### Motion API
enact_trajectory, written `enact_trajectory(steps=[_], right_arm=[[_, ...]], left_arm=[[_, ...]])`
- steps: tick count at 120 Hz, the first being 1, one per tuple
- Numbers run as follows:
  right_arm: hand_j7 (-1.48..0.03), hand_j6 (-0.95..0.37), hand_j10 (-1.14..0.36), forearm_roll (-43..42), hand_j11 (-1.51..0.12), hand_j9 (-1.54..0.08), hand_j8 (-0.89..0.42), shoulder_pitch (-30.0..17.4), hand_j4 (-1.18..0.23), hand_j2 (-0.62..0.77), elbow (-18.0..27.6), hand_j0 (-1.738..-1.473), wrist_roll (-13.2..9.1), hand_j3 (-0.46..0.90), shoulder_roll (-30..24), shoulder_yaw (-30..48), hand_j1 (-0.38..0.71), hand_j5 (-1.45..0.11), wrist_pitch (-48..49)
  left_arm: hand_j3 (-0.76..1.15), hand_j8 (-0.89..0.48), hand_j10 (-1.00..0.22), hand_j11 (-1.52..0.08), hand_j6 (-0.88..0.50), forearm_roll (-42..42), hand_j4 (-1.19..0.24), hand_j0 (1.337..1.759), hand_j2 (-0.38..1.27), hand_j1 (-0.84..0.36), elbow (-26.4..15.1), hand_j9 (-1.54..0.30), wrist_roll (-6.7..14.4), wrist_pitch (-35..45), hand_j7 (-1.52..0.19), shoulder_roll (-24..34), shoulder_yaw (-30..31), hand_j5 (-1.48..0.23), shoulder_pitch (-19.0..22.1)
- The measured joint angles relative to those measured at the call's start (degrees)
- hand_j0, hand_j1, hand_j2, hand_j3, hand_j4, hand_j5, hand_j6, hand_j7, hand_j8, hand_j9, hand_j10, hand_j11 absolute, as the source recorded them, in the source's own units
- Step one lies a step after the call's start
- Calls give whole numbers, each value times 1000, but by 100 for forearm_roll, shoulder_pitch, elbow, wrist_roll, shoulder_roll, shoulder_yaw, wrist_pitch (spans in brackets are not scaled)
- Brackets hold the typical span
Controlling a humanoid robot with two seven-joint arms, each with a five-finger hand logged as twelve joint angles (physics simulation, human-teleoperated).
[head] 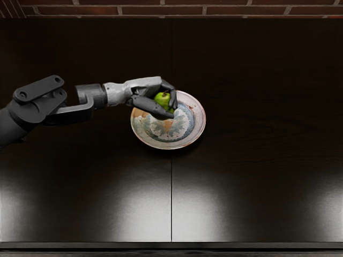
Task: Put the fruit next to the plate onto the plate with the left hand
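A small green fruit (162,99) is held in my left hand (156,98), whose dark fingers are curled around it. The hand hovers over the upper left part of a round patterned plate (185,128) with a brownish rim, near the middle of the dark table. My left arm comes in from the left edge. Whether the fruit touches the plate is hidden by the fingers. The right arm does not show.
The dark glossy table (241,187) stretches all around the plate, with a thin seam running down its middle. A brick wall (171,8) lines the far edge.
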Motion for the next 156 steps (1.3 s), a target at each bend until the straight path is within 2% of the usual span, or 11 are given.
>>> enact_trajectory(steps=[15,42,64,84,119,142,156], right_arm=[[-31,-24,-23,1,-31,-31,-24,0,-24,-4,1,-1658,0,0,0,0,-320,-31,0],[-31,-24,-23,2,-31,-31,-24,0,-24,-4,2,-1658,0,0,0,0,-320,-31,0],[-31,-24,-24,0,-31,-31,-24,0,-24,-5,1,-1658,0,0,0,0,-320,-31,0],[-31,-24,-24,1,-31,-31,-24,0,-24,-5,2,-1658,0,0,0,0,-320,-31,0],[-31,-24,-24,0,-31,-31,-24,0,-24,-5,1,-1658,0,0,0,0,-320,-31,0],[-31,-24,-24,0,-31,-31,-24,0,-24,-5,0,-1658,0,0,0,0,-320,-31,0],[-31,-24,-24,0,-31,-31,-24,0,-24,-5,1,-1658,0,0,0,0,-320,-31,0]], left_arm=[[-1,-275,-249,-1218,-574,102,-862,1633,156,-446,187,-1209,0,-4,-1182,-228,39,-1147,9],[-1,-288,-258,-1188,-587,179,-842,1636,154,-440,375,-1181,-1,-7,-1152,-248,55,-1112,9],[-1,-412,-352,-962,-587,99,-701,1646,152,-393,400,-949,-2,-21,-923,-373,27,-905,9],[0,-393,-361,-696,-468,-12,-518,1653,111,-227,423,-691,0,-35,-680,-439,1,-672,1],[0,-157,-149,-246,-175,-383,-187,1657,41,140,408,-245,0,56,-242,-483,7,-241,-2],[0,-63,-59,-96,-71,-869,-75,1658,18,268,309,-96,0,-21,-95,-294,-21,-94,-40],[0,-37,-34,-54,-41,-1148,-43,1658,11,304,-59,-54,0,-32,-54,171,-16,-53,-35]])
